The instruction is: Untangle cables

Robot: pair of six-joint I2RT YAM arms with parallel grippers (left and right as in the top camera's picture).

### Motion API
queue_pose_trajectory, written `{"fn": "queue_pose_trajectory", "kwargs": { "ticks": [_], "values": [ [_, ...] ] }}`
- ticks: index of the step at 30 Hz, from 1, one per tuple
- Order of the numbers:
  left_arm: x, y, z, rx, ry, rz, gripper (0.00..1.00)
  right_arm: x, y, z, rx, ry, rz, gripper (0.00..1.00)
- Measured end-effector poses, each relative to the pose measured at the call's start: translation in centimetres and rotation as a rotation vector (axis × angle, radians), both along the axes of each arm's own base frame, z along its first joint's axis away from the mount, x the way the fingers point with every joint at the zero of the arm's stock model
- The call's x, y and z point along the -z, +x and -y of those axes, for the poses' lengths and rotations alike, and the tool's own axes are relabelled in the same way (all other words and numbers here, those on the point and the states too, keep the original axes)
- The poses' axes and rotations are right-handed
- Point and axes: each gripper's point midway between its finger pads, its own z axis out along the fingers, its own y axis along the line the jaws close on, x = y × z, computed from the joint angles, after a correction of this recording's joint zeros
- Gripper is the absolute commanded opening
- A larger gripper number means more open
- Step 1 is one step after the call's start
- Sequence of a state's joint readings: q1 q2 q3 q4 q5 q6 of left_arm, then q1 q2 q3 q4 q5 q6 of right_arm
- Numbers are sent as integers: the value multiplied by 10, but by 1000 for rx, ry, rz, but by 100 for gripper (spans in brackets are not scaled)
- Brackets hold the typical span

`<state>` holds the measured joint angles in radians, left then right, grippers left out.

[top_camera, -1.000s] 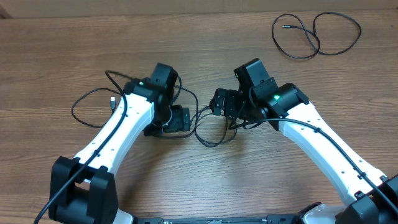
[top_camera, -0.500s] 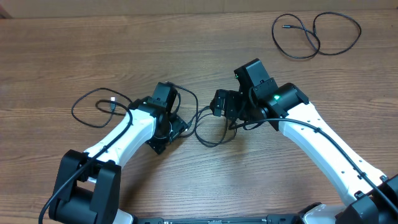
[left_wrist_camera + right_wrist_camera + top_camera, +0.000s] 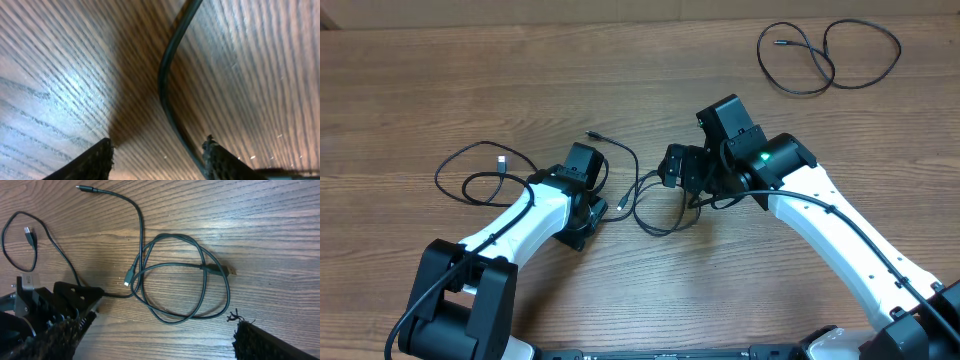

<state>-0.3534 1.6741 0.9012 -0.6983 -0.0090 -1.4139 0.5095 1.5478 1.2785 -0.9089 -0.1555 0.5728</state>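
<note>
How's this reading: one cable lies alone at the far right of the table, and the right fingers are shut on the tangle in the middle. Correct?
Not quite. The right fingers are wide open and hold nothing; the tangle lies on the table ahead of them, as the right wrist view shows. The lone cable at the table's far right is correct.

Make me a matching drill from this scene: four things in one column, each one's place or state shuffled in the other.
Things
1. silvery plug
2. coil
3. lone cable
4. right end effector

Place or state
A. wide open, empty
B. far right corner
C. middle
D. left side

Pairs: 1-D, 2-C, 3-B, 4-A
</note>
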Motion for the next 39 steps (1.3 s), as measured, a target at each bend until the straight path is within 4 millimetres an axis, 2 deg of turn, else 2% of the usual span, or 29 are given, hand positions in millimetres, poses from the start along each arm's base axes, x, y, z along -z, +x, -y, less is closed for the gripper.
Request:
{"fn": "queue_pose_trajectory", "kwargs": {
  "ticks": [15,27,31,34,39],
  "values": [
    [-1,6,-14,-14,80,34,56,0,0,0,0,0,0,100],
    [7,-1,-19,-14,101,14,53,0,0,0,0,0,-1,100],
    [7,4,-17,-16,98,21,42,1,-1,1,1,-5,-5,100],
    [7,6,-16,-15,97,24,38,1,-2,2,2,-8,-10,100],
    [7,9,-14,-24,88,37,8,2,-3,2,1,-11,-14,100]
  ]
}}
